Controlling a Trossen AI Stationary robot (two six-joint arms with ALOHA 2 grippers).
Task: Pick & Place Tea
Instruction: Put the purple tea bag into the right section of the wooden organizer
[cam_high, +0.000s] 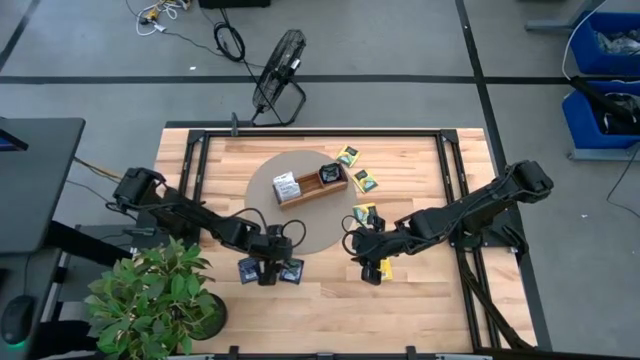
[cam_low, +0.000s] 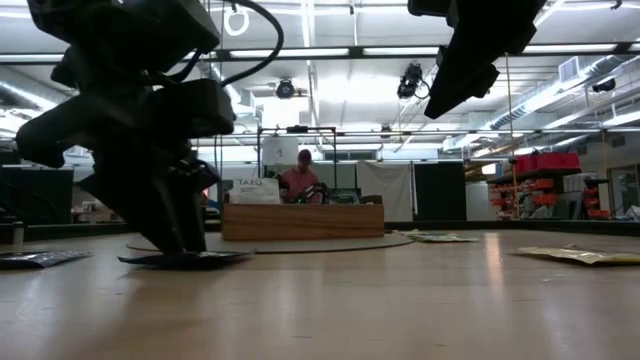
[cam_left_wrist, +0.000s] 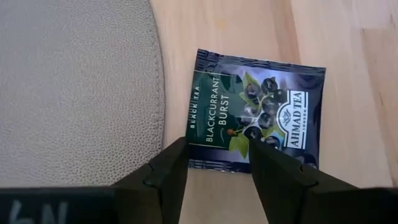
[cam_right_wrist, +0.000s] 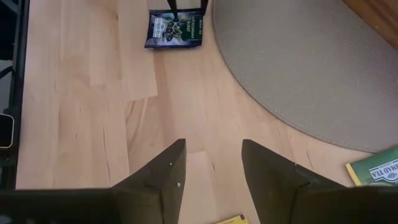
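Observation:
A dark navy tea packet (cam_left_wrist: 255, 112) lies flat on the wood beside the round grey mat (cam_left_wrist: 74, 87). My left gripper (cam_left_wrist: 217, 152) is open and low over its edge, one finger on each side of the label; the low view shows it down at the packet (cam_low: 185, 258). A second dark packet (cam_high: 248, 270) lies to its left. My right gripper (cam_right_wrist: 211, 155) is open and raised over bare wood, next to a yellow packet (cam_high: 386, 268). The wooden tray (cam_high: 312, 183) on the mat holds a white packet (cam_high: 286, 185) and a dark one (cam_high: 328, 174). My left gripper comes at the navy packet from above, its open fingertips (cam_left_wrist: 177, 155) over the packet's edge (cam_left_wrist: 217, 163) nearest the wrist. The packet lies flat on the table. I cannot tell whether the fingertips touch it.
More green-yellow packets lie on the wood right of the tray (cam_high: 347, 155), (cam_high: 364, 181), (cam_high: 365, 213). A potted plant (cam_high: 150, 300) stands at the table's near left corner. A person sits in the room beyond the table (cam_low: 300, 178).

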